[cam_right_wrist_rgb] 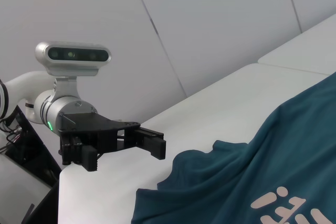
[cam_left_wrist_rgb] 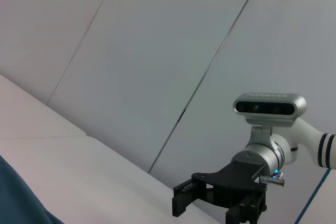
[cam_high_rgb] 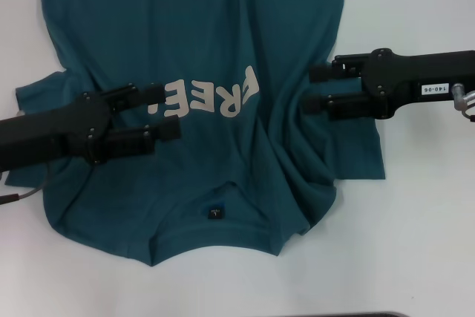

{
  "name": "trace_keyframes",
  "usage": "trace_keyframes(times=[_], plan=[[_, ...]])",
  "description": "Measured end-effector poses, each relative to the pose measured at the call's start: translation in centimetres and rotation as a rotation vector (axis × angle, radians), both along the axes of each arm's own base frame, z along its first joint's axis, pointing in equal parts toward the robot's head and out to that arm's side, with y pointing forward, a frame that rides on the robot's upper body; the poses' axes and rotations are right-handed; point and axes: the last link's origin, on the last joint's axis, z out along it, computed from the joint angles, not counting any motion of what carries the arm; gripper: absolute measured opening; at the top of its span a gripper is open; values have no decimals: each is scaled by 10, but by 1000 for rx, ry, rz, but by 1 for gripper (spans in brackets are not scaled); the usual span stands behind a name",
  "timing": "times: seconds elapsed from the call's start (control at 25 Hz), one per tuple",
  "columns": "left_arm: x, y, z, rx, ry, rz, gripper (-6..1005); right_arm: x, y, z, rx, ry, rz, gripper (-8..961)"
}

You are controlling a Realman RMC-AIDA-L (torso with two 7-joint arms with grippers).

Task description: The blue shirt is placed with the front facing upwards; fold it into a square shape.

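The blue shirt (cam_high_rgb: pixel 193 27) lies face up on the white table (cam_high_rgb: pixel 423 243), with its neck and small dark label (cam_high_rgb: pixel 215 214) at the near edge. The pale "FREE" lettering (cam_high_rgb: pixel 219 98) sits mid-chest. The cloth on the right side is rumpled into folds (cam_high_rgb: pixel 312 176). My left gripper (cam_high_rgb: pixel 169 113) is open and empty over the shirt, just left of the lettering. My right gripper (cam_high_rgb: pixel 315 88) is open and empty at the shirt's right edge. The right wrist view shows the left gripper (cam_right_wrist_rgb: pixel 155 142) beside the shirt (cam_right_wrist_rgb: pixel 252 182). The left wrist view shows the right gripper (cam_left_wrist_rgb: pixel 184 203).
The left sleeve (cam_high_rgb: pixel 33 98) sticks out past my left arm. Bare white table lies to the right and in front of the shirt. A dark strip (cam_high_rgb: pixel 371 315) runs along the near table edge. Pale wall panels stand behind the table.
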Motion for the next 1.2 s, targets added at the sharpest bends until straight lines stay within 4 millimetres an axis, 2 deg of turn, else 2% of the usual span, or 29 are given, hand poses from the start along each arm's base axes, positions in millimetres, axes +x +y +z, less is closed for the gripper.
trace_keyframes(times=[0.44, 0.64, 0.92, 1.2], plan=[[-1, 0, 1, -3, 0, 7, 886, 0, -1, -1, -2, 3, -2, 760], [-6, 3, 7, -12, -4, 69, 886, 0, 0, -1, 3, 5, -4, 759], [-39, 12, 28, 43, 15, 329, 887, -1, 2, -2, 17, 9, -11, 759], [-72, 8, 48, 96, 79, 485, 882, -2, 4, -2, 21, 9, -12, 759]])
